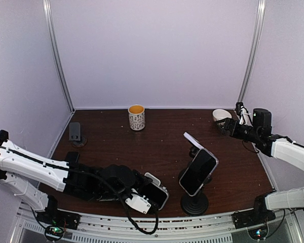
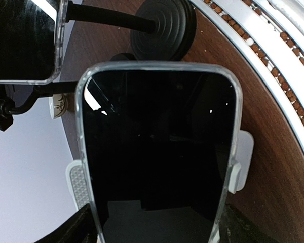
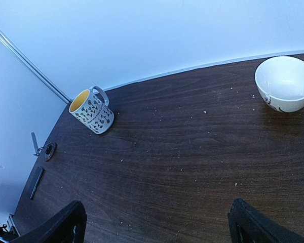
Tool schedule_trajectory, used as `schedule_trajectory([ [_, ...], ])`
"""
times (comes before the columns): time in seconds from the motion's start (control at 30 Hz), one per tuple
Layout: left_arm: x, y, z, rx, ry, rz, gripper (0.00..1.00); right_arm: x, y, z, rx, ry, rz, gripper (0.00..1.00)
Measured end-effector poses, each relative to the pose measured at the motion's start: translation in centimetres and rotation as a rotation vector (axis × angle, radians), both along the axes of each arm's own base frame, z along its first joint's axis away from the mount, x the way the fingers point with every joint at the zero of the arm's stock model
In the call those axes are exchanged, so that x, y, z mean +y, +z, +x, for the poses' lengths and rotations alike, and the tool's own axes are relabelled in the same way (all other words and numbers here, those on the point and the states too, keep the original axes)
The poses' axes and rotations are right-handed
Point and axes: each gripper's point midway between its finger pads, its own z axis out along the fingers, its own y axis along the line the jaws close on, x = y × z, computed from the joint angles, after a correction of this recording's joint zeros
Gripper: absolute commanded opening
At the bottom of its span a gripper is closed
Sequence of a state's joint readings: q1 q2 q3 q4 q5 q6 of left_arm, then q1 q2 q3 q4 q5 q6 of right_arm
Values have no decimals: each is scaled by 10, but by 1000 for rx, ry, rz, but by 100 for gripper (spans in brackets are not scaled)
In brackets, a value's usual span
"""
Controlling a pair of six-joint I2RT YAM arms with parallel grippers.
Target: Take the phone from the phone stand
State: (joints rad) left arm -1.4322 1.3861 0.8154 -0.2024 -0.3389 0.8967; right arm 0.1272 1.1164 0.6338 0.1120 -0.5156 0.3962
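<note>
Straddling phone (image 2: 157, 152) lengthwise with left gripper (image 2: 159, 173), pads (image 2: 80, 186) at both long edges, clamped or not impossible to tell; right gripper (image 3: 157, 223) spread wide, well apart, near bowl (image 3: 285, 83).

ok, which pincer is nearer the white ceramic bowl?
Right. The right pincer is close to the white ceramic bowl, far right on the dark wooden table; the left pincer is at the near edge, straddling a clear-cased black phone.

White-walled lab enclosure (image 1: 152, 50) around brown table (image 1: 157, 149)
</note>
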Motion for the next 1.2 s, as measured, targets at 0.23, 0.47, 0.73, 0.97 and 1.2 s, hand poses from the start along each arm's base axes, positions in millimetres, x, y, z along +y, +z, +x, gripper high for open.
schedule_trajectory([
  [0.23,0,-1,1,-21,-8,14,83,0,0,0,2,0,0,100],
  [0.47,0,-1,2,-36,-12,21,71,0,-1,0,3,0,0,100],
  [0.73,1,-1,3,-47,-21,30,56,0,-1,0,3,0,0,100],
  [0.97,2,1,3,-58,-29,33,52,0,-1,0,3,0,0,100],
  [1.2,4,7,5,-79,-23,29,49,0,-1,0,3,0,0,100],
])
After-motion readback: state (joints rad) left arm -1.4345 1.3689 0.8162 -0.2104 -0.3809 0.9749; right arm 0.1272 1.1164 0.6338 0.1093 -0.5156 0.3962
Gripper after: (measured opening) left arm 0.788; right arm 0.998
